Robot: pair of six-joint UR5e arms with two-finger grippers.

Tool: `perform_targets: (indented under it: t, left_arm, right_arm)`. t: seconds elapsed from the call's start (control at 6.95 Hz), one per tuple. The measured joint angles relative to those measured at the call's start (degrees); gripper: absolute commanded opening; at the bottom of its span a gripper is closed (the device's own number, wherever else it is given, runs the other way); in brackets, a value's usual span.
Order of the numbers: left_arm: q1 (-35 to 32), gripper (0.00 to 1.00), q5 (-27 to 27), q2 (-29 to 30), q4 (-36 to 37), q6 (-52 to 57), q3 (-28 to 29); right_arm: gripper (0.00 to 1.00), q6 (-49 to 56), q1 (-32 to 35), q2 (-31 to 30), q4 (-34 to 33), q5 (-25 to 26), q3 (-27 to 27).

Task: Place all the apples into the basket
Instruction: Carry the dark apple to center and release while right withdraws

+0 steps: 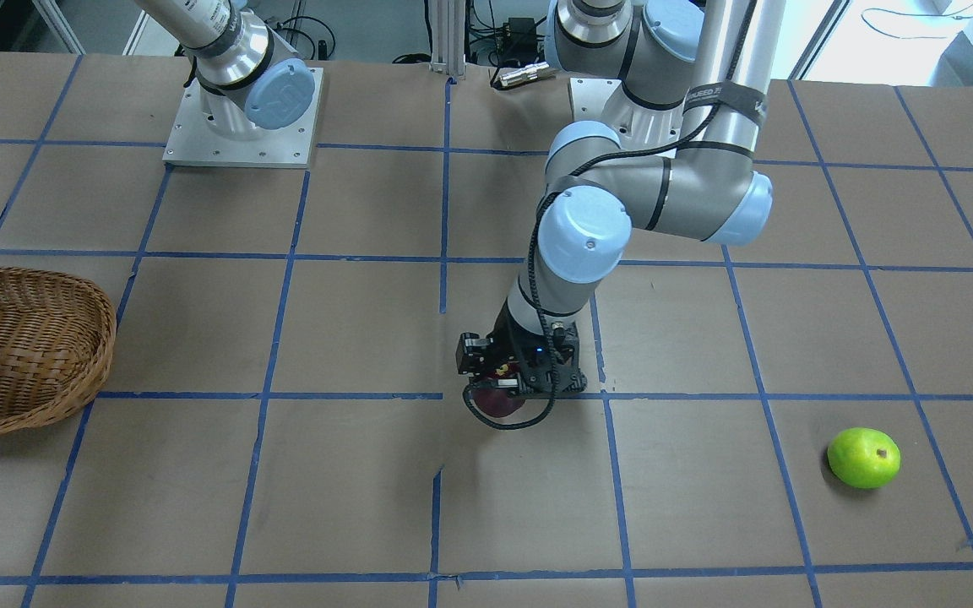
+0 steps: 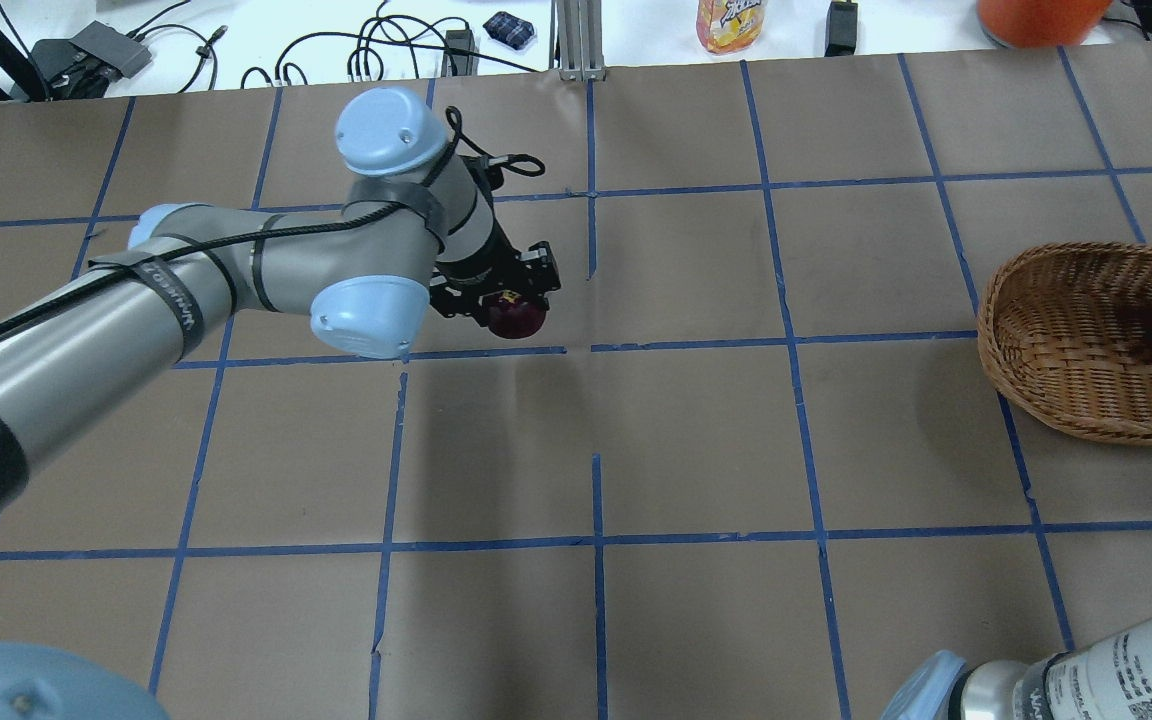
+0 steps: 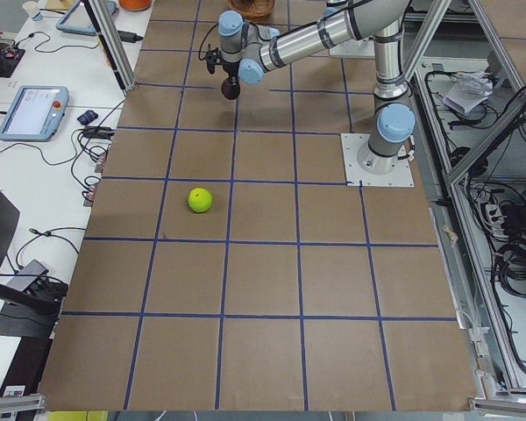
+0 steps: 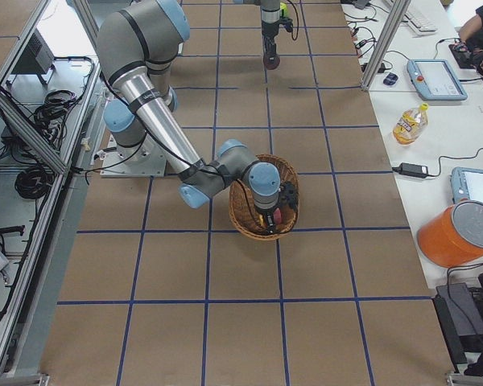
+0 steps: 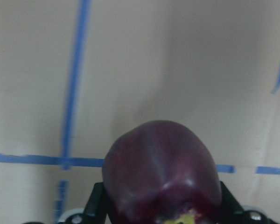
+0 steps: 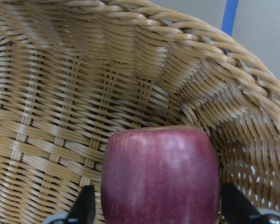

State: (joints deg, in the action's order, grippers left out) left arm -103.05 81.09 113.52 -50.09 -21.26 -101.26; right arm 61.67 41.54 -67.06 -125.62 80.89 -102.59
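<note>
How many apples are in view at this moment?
3. The purple apple is in the left gripper at mid-table; the red apple is between the fingers of the right gripper inside the basket; the green apple lies free on the table. None seems hidden.

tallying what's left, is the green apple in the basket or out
Out. The green apple lies alone on the table, far from the basket.
</note>
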Motion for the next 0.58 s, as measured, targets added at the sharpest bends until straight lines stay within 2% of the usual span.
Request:
perform_targets:
  t: [0.14, 0.29, 0.58]
  left_arm:
    - [-1.4, 0.99, 0.0, 1.7, 2.5, -1.4, 0.1]
    - [-2.3, 1.0, 0.0, 3.2, 5.0, -2.8, 0.2]
    - [-2.3, 1.0, 0.3, 3.4, 6.9, -3.0, 0.6]
  right_arm:
    - [1.0, 0.1, 0.4, -1.9, 1.4, -0.3, 0.0]
    - [1.0, -0.5, 2.2, -5.5, 5.4, -0.4, 0.0]
    - [1.0, -8.2, 11.1, -13.2, 13.0, 0.1, 0.0]
